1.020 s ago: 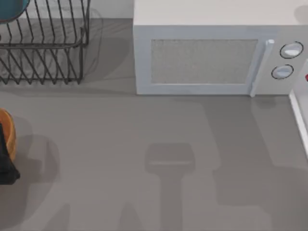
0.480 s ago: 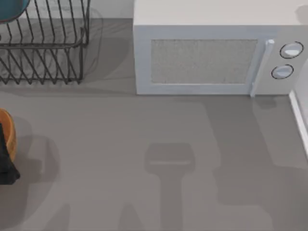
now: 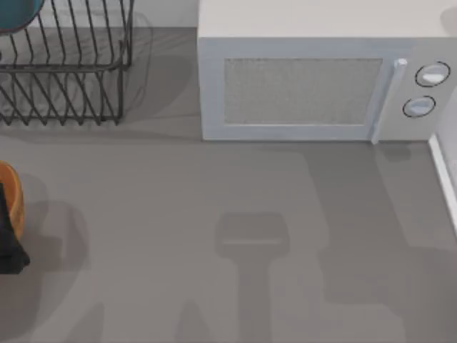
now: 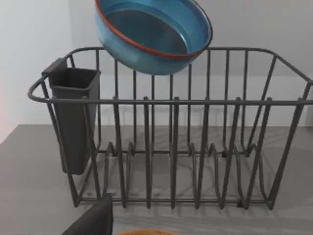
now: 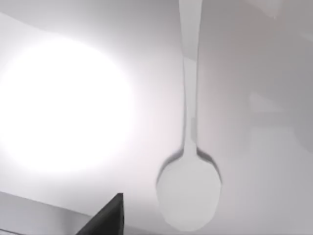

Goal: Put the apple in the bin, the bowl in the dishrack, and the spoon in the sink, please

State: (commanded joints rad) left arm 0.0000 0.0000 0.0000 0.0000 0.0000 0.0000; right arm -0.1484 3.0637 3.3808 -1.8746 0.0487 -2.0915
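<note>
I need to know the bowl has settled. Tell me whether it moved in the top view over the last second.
No. The bowl overlaps the same wires of the dishrack as before, at the top view's left.

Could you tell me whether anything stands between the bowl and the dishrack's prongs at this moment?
Nothing visible does. In the left wrist view the bowl sits tilted above the dishrack, overlapping its back rim; the prong rows below it are bare, and the dark cutlery holder hangs off at one end.
</note>
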